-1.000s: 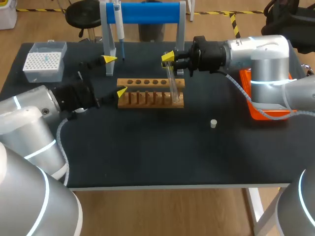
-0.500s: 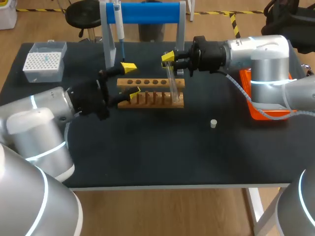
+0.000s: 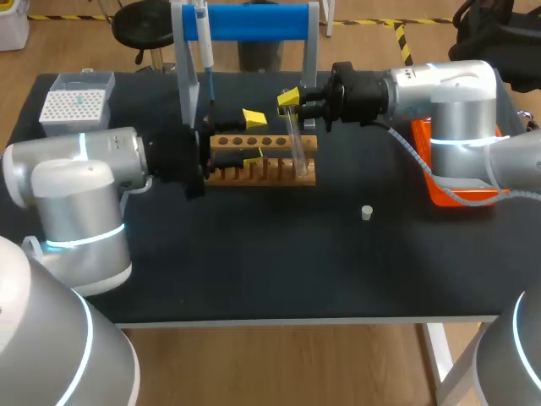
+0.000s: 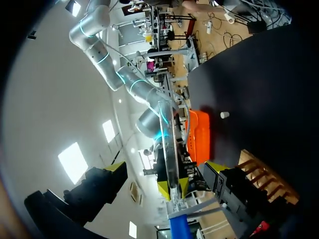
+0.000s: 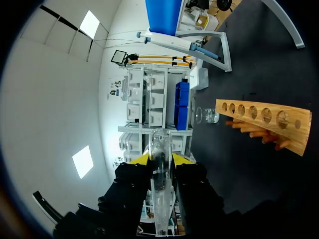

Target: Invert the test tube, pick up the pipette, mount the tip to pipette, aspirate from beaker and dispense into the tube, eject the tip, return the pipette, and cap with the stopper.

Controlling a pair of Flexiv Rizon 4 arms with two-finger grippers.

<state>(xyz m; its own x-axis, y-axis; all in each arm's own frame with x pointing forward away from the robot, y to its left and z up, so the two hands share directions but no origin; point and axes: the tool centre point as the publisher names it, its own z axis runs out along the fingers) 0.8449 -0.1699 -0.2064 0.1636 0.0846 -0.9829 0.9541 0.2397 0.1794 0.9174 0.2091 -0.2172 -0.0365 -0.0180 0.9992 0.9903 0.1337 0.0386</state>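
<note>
Both yellow fingertips of the right gripper [image 5: 160, 159] clamp the clear glass test tube [image 5: 160, 199] from two sides, plain in both wrist views. The head view places the tube nearly upright at the right end of the wooden peg rack [image 3: 308, 142]. Whether the tube touches the rack is unclear, and the left gripper [image 3: 252, 135], fingers apart, hangs over the rack's left half.

The rack [image 3: 279, 172] is seen to be of bare, matt wood. The test tube [image 3: 294, 144] at its right end is of a clear, glossy material; glass cannot be told from plastic. The table [image 3: 254, 262] under the rack is surfaced in matt black. Right of the rack, the stopper [image 3: 367, 212] looks dull white, and the tray [image 3: 424, 173] smooth orange plastic.
</note>
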